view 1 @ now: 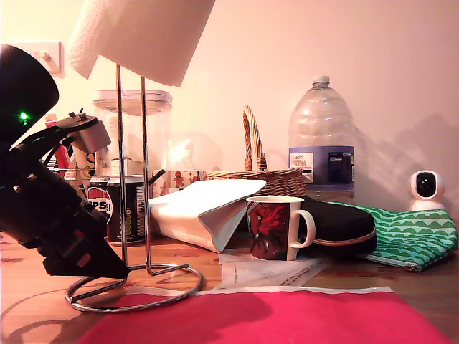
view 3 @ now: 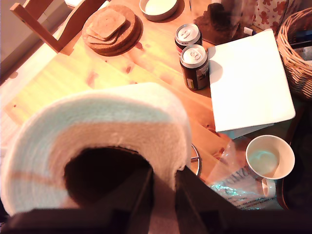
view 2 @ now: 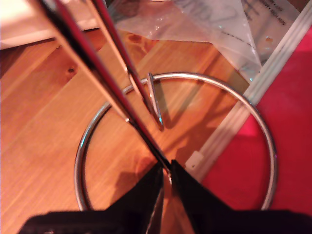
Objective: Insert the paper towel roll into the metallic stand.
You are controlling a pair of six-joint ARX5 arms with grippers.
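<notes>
Exterior view: the paper towel roll (view 1: 143, 37) hangs tilted at the top, directly over the upright loop of the metallic stand (view 1: 133, 179), whose ring base rests on the table (view 1: 401, 287) beside the red mat (view 1: 287, 319).

First wrist view: my first gripper (view 2: 165, 178) is closed tight on one stand (view 2: 175, 141) upright, near the base.

Second wrist view: my second gripper (view 3: 163, 187) pinches the roll (view 3: 97, 146) wall, one finger inside the core. The mug (view 3: 269, 157) stands nearby.
</notes>
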